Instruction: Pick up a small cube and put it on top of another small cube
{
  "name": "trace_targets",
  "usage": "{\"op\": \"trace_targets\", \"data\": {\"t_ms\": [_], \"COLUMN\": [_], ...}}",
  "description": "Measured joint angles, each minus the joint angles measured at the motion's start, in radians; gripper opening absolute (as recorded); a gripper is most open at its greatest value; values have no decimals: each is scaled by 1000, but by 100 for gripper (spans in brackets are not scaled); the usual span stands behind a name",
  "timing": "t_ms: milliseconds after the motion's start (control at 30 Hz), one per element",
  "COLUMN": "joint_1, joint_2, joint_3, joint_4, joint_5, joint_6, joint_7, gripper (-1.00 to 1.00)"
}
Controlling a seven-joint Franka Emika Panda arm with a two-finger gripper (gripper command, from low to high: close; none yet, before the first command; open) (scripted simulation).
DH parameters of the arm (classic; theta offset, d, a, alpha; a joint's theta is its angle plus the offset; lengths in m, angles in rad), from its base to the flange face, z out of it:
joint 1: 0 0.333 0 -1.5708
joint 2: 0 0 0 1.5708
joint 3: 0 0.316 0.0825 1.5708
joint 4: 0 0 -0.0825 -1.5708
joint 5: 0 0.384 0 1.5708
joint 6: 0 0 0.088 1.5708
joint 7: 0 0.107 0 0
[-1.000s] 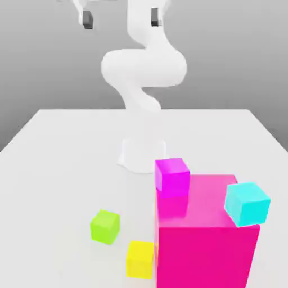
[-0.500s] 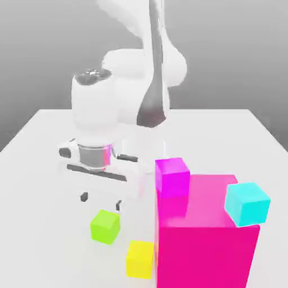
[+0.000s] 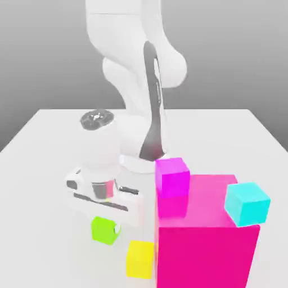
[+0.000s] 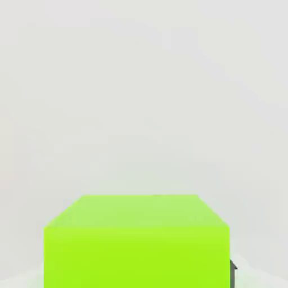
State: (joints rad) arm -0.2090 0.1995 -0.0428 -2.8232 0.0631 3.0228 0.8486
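Glossy white rounded arm (image 3: 121,50), dark-grey trim.

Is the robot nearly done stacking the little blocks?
Not yet. The gripper has come down and closed on the lime-green cube, which looks still low by the table. Lifting it and setting it on another small cube, maybe the yellow one, are left.

- The exterior view is very bright, and the white arm (image 3: 126,34) has almost no shading.
- On the magenta block (image 3: 205,256), the top face looks lighter than the front.
- The background is grey, darker near the table (image 3: 50,169).
- In the hand view, the surface is pale and evenly lit.
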Motion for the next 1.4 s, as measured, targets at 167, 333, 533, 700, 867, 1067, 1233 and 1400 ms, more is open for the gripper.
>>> {"op": "trace_targets", "data": {"t_ms": [167, 333, 533, 700, 867, 1067, 1233, 1400], "joint_1": [4, 8, 19, 33, 107, 180, 180, 175], "joint_2": [-174, -145, -77, -36, -155, -347, -518, -507], "joint_3": [-19, -3, 24, 57, 117, 147, 170, 191], "joint_4": [-30, 114, 329, 507, 606, 655, 491, 347], "joint_5": [-58, -47, -30, -16, 36, 61, 16, -1], "joint_6": [-145, -300, -499, -671, -889, -1100, -1032, -853], "joint_7": [42, -21, -119, -208, -358, -496, -453, -433], "gripper": [-100, -100, -100, -100, -100, -100, -100, 100]}}
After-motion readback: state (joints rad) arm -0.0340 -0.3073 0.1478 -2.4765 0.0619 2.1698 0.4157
